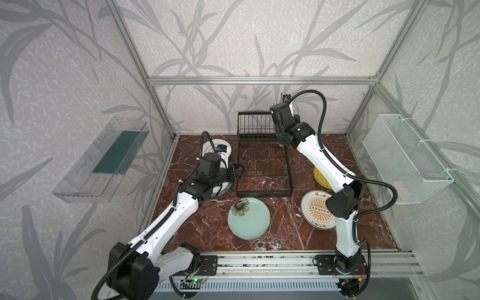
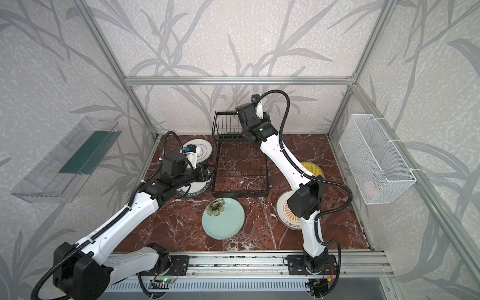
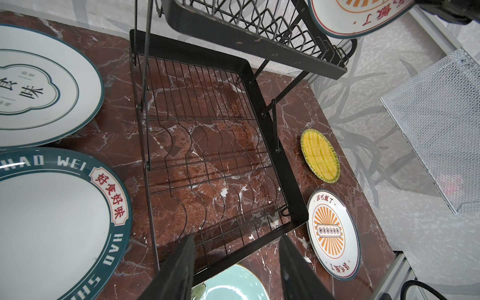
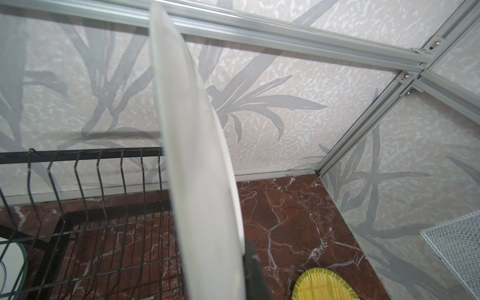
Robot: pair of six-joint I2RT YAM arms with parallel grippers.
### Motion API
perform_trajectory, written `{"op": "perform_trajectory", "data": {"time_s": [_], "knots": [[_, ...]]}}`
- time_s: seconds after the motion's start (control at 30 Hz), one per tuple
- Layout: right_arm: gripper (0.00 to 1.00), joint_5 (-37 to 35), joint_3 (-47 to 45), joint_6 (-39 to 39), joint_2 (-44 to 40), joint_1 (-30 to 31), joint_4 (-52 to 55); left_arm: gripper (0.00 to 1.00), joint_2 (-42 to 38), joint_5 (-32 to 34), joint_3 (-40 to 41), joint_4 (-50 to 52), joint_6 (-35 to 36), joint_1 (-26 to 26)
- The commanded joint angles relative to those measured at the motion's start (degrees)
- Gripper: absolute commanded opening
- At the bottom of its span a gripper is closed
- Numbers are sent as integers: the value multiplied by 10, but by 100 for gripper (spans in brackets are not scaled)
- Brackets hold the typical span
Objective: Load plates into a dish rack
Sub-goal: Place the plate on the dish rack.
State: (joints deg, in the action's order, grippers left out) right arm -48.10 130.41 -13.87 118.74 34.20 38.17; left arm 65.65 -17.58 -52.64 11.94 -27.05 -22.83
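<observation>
On the red-brown marble tabletop (image 1: 285, 233), both top views: black metal wire dish rack (image 1: 262, 166) at centre back, its upright slotted section at the far end. Five plates lie flat around it. A pale mint round plate with dark flower (image 1: 249, 220) lies in front. The white plate with orange sunburst (image 1: 315, 210) and the yellow striped plate (image 1: 320, 179) lie to the right, both partly under the right arm (image 1: 322, 161). The white plate with dark lettered rim (image 1: 225, 187) and the white plate with ringed emblem (image 1: 209, 148) lie to the left, partly under the left arm (image 1: 166, 220). The left gripper (image 1: 237, 171) hovers at the rack's left edge.

Left wrist view: left gripper's jaws roughly half apart with nothing between them, above the rack's tray corner and the mint plate. A second sunburst plate (image 3: 350, 20) hangs in the air over the rack's upright section.

Right wrist view: the right gripper (image 4: 246, 262) is clamped tight on the rim of that second sunburst plate. The plate shows edge-on and near upright, at the right-hand end of the rack's vertical bars. Whether its lower edge touches the rack, I cannot tell.
</observation>
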Motion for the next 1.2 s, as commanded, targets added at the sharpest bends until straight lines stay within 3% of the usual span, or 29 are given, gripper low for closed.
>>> {"op": "perform_trajectory", "data": {"time_s": [0.0,0.77,1.17], "knots": [[0,-28,24,-6,9,2,-5,51,-12,5,6,8,2,2],[0,-52,87,-68,61,1,65,50,-15,6,-1,25,10,3],[0,-13,84,-82,69,-7,72,51,-16,8,-4,34,13,3]]}}
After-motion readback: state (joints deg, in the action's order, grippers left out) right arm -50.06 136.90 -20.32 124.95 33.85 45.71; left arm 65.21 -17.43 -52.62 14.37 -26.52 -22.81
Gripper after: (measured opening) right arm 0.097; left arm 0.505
